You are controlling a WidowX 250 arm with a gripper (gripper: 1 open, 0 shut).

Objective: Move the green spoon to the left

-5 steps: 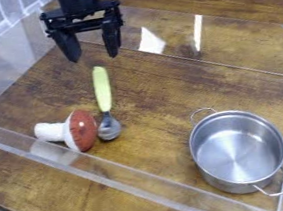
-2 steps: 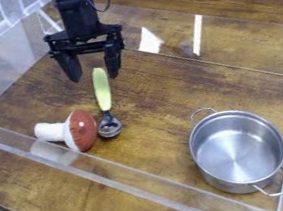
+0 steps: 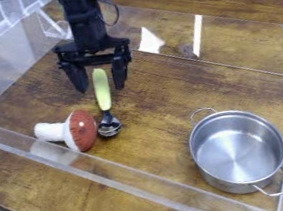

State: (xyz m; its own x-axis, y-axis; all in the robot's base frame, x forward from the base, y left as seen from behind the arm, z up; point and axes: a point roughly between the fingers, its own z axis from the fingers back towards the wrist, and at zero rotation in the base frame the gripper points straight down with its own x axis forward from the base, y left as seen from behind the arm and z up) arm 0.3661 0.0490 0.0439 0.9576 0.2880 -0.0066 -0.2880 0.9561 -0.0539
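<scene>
Nearest, see the clear barrier [image 3: 115, 174] slanting across the front, a limit to any move toward the camera. Find the metal pot [image 3: 238, 149] at the right of the view, well apart from the spoon and likely no bother. Then meet the red-capped mushroom toy [image 3: 70, 131], lying on its side just beside the spoon's bowl; mind it on a sweep to the view's left, perhaps by lifting first. Find the green spoon [image 3: 102, 91] on the wooden table [image 3: 158, 110], bowl toward the camera, handle pointing back toward the arm. Farther back, see the claw [image 3: 101, 86] with fingers spread apart, about the handle, seemingly to straddle it for a pinch. Cannot tell of any contact. Note bare wood to the handle's left, roomier than beside the bowl.
</scene>
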